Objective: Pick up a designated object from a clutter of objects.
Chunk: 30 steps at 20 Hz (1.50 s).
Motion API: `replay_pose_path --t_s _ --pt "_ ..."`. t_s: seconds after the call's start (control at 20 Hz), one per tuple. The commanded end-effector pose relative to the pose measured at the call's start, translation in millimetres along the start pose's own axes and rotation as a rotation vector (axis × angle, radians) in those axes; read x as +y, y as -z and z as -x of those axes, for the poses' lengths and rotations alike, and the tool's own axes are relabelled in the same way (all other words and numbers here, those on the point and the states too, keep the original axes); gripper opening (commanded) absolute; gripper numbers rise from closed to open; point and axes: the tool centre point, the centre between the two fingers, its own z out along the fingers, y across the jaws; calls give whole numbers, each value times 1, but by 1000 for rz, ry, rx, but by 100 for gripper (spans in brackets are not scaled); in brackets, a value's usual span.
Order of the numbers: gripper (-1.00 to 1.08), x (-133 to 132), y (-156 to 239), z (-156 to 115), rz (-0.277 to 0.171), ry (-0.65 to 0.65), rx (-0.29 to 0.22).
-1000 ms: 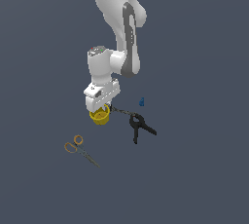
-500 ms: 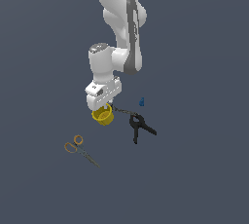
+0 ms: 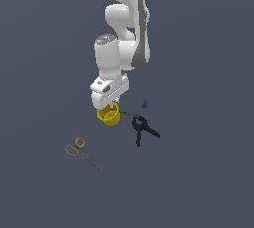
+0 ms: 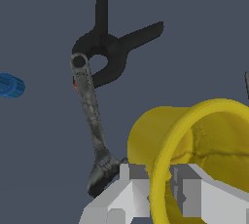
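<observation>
The yellow cup (image 3: 108,115) hangs under my gripper (image 3: 110,106), tilted and a little above the floor. In the wrist view my gripper (image 4: 162,190) is shut on the cup's thick rim: one finger (image 4: 130,189) is outside the yellow cup wall (image 4: 151,133) and the other inside. The rest of the clutter lies on the floor: the black clamp (image 3: 141,129), the thin dark wrench (image 3: 130,113), the tiny blue piece (image 3: 144,104) and the orange-handled scissors (image 3: 82,152).
In the wrist view the wrench (image 4: 92,121) lies just beside the cup, its ring end touching the black clamp (image 4: 104,47). The blue piece (image 4: 10,85) lies apart from them. The floor is plain dark grey.
The arm has risen and shifted slightly toward the exterior view's right, carrying the yellow cup with it. The other items have not moved.
</observation>
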Motion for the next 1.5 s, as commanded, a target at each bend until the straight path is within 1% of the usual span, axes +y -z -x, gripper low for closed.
replay_pose_path --t_s 0.0,0.5,1.15,1.45 --pt "-100 1 12 -10 3 0 0" --pt "-100 0 69 -60 7 -1 -5" --pt "-100 -2 172 -153 7 0 -4" --pt "-100 -2 208 -188 5 1 -2"
